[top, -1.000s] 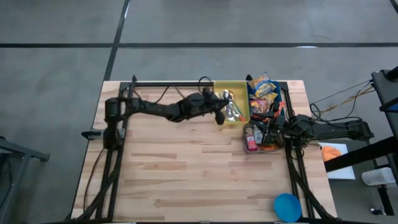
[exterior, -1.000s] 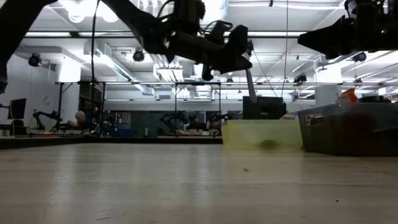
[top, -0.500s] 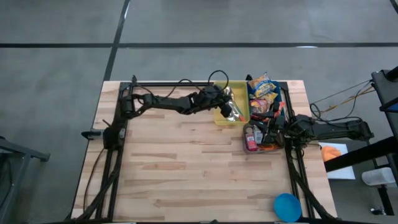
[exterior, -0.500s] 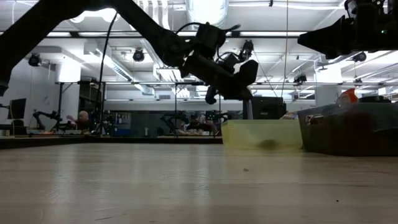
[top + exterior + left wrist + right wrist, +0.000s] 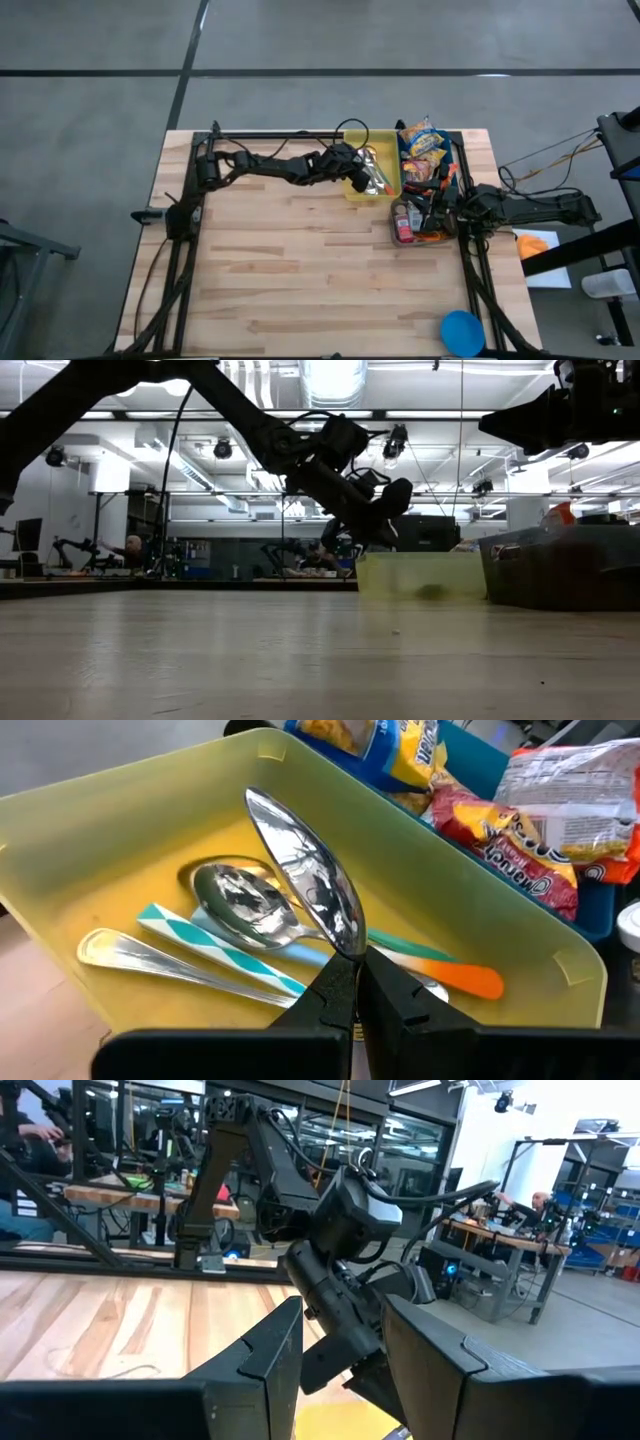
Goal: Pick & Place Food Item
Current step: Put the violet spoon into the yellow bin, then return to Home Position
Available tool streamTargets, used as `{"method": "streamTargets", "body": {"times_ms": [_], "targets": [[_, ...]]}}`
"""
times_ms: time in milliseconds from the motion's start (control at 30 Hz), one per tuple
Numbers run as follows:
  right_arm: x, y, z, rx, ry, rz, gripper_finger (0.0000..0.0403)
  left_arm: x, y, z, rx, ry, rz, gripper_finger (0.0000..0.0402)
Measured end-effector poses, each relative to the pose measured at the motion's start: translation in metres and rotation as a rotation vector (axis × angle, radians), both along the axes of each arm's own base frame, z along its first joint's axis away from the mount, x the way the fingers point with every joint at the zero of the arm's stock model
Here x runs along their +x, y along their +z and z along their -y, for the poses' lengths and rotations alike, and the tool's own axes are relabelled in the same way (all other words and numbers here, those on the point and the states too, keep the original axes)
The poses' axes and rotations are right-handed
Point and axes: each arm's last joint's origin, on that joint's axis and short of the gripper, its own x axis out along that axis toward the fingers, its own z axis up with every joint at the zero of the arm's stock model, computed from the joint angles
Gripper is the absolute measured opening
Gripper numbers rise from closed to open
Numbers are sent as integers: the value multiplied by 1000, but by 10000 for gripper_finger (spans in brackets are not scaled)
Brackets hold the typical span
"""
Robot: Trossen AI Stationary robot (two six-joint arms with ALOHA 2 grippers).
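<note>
Since a second ago, we see the left gripper [image 5: 357, 982] dip lower over the yellow bin [image 5: 120, 810], jaws clamped on a spoon [image 5: 305, 885], bowl pointing up and away. Beneath lie two more spoons and striped utensils. Right gripper [image 5: 340, 1345] waits, fingers apart, by the snack-filled blue bin [image 5: 425, 150].

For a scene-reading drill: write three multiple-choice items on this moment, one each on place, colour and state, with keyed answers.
1. Where is the left hand?
A. over the yellow plastic bin
B. by the blue round lid
C. off the table

2. What colour is the bin holding the cutlery?
A. red
B. yellow
C. white

3. What is the left hand's state?
A. open and empty
B. shut on nothing
C. shut on a shiny metal spoon

Answers: 1 A, the high view shows it above the yellow plastic bin. 2 B, its walls are yellow. 3 C, the fingers pinch the shiny metal spoon.
</note>
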Motion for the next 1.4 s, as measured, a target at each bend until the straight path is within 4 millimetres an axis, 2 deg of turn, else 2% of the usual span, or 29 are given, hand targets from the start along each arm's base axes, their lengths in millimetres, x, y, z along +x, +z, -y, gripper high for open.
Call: {"method": "streamTargets", "body": {"times_ms": [333, 767, 933, 1200, 1400], "targets": [[0, 0, 0, 0, 0, 0, 137, 0, 0, 0, 1, 3, 0, 16], [0, 0, 0, 0, 0, 0, 137, 0, 1, 0, 2, 4, 2, 133], [0, 0, 0, 0, 0, 0, 137, 0, 1, 0, 2, 3, 2, 159], [0, 0, 0, 0, 0, 0, 137, 1, 3, 4, 40, -30, -12, 164], [0, 0, 0, 0, 0, 0, 137, 3, 22, 14, 97, -131, 26, 148]]}}
